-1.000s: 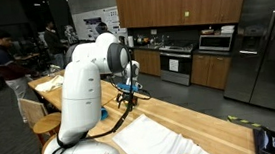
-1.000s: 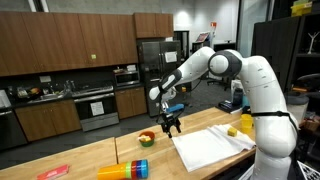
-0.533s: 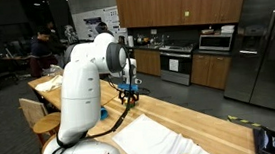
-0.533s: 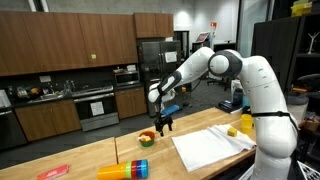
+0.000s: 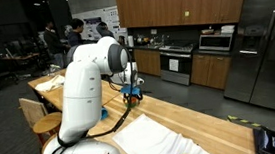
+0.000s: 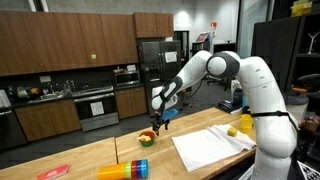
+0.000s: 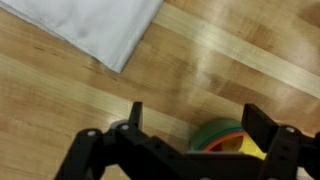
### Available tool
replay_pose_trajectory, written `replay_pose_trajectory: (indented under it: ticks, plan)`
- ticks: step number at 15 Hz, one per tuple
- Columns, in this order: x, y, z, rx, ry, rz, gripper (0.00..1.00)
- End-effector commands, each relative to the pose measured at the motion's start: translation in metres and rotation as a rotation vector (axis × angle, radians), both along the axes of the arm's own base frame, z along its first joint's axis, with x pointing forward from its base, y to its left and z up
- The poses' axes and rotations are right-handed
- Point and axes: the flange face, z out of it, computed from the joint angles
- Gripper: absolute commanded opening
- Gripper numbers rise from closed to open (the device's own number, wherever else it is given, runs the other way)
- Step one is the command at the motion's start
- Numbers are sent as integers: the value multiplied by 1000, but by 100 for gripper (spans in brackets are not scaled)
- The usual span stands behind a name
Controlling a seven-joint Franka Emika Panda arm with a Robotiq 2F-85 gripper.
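Note:
My gripper (image 7: pixel 198 126) hangs open beside and higher than a small green bowl (image 7: pixel 222 135) with an orange rim and something yellow inside. The bowl sits on the wooden counter (image 7: pixel 60 100), partly hidden behind the gripper body and closer to one finger (image 7: pixel 263 122). In an exterior view the gripper (image 6: pixel 158 124) hovers just to the right of the bowl (image 6: pixel 147 138). In an exterior view the gripper (image 5: pixel 132 94) points down at the counter beyond the arm; the bowl there shows just under the gripper. Nothing is held between the fingers.
A white cloth (image 6: pixel 210 148) lies spread on the counter beside the bowl, its corner showing in the wrist view (image 7: pixel 95 25). A stack of coloured cups (image 6: pixel 125 169) lies near the front edge. Yellow objects (image 6: pixel 244 124) stand by the robot's base. Kitchen cabinets and a fridge stand behind.
The arm has carried the open gripper sideways away from the cloth until it stands close beside the bowl. The jaws have stayed open.

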Motion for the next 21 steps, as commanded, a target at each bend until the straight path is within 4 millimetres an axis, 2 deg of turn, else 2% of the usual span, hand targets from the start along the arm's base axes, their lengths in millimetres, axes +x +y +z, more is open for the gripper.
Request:
replay_pose_trajectory:
  ticks: [1, 4, 9, 13, 21]
  plan:
    - [3, -4, -15, -33, -58, -26, 100]
    - [7, -1, -18, -27, -115, -47, 100]
    - [15, 12, -9, -1, -139, -68, 100]
    - [23, 14, -4, -10, -186, -77, 100]
    - [47, 1, -10, 14, -218, -370, 100]
